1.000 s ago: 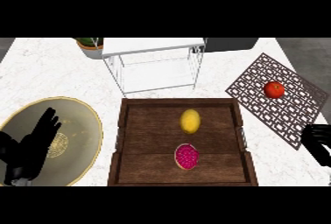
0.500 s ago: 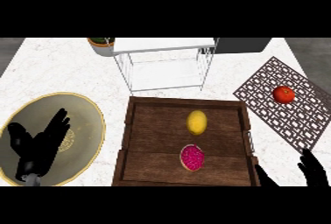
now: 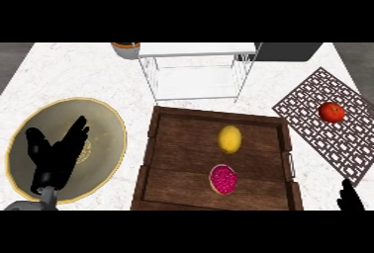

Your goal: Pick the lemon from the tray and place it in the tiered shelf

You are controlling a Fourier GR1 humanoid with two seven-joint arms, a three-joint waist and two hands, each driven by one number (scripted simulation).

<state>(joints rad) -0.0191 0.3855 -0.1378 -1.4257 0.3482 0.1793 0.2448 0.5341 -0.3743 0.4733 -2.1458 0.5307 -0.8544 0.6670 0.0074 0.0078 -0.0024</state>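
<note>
A yellow lemon (image 3: 229, 139) lies in the middle of a dark wooden tray (image 3: 163, 163) on the white worktop (image 3: 87, 79), untouched. Beyond the tray stands the white wire tiered shelf (image 3: 196, 69). The left robot hand (image 3: 55, 157) rests spread wide over a round plate (image 3: 102, 123). Only the right robot hand's (image 3: 350, 199) fingertips show at the lower right; I cannot tell their state.

Bare counter lies between the tray (image 3: 156, 148) and the tiered shelf (image 3: 197, 74), whose thin posts flank its opening.
</note>
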